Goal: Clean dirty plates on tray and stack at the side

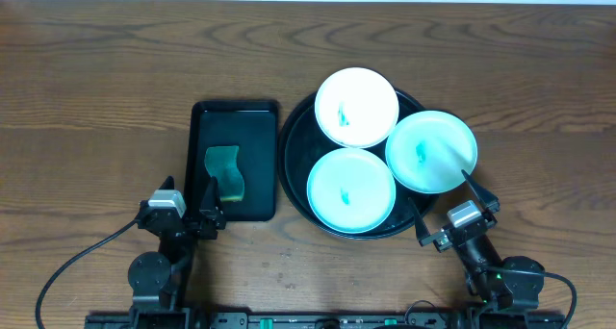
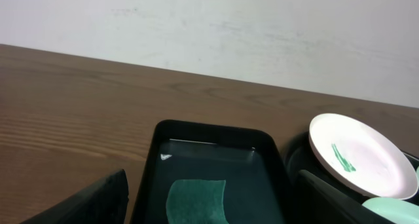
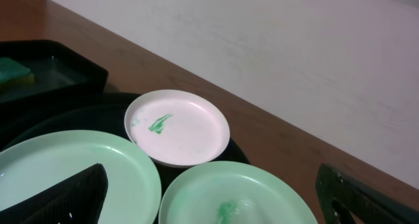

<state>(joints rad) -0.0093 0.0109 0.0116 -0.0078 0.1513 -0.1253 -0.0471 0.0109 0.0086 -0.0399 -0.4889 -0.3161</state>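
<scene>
Three small white and pale green plates with green smears lie on the round black tray (image 1: pixel 295 165): one at the back (image 1: pixel 356 107), one at the front (image 1: pixel 350 189), one at the right (image 1: pixel 431 151) overhanging the rim. In the right wrist view the back plate (image 3: pixel 177 127), front plate (image 3: pixel 72 178) and right plate (image 3: pixel 239 194) show. My right gripper (image 1: pixel 446 210) is open and empty at the tray's front right, over the right plate's near edge. My left gripper (image 1: pixel 189 206) is open and empty at the near end of the rectangular tray.
A rectangular black tray (image 1: pixel 262 156) left of the round tray holds a green sponge (image 1: pixel 224 172), also seen in the left wrist view (image 2: pixel 196 201). Brown wood tabletop (image 1: pixel 96 98) spreads left, behind and right (image 1: pixel 549 127). A pale wall (image 2: pixel 262 27) stands behind the table.
</scene>
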